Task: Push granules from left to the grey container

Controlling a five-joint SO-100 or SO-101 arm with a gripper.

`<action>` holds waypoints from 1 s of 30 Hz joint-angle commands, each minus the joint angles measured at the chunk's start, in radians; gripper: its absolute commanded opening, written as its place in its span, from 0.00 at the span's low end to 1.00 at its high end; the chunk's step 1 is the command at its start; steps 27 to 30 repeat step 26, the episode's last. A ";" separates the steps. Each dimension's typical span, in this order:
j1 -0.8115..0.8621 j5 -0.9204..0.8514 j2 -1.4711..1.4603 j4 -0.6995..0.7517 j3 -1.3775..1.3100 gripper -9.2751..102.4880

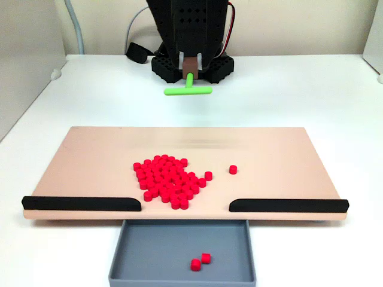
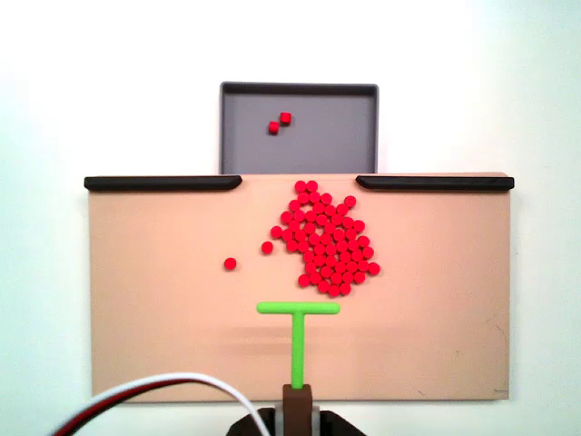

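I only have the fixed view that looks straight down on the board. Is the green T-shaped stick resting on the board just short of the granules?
Observer: No. In a fixed view facing the arm, the green T-shaped stick hangs clear above the tan board, with its crossbar level.
Operator: Thank you. Is the board flush with the grey container?
Observer: It seems not. The grey container sits lower, and the board's front edge stands above the container's floor.
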 commanded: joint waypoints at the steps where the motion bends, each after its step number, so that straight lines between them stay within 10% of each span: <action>1: 0.018 -0.018 0.015 0.003 -0.006 0.08; 30: 0.052 -0.084 0.035 0.003 -0.006 0.08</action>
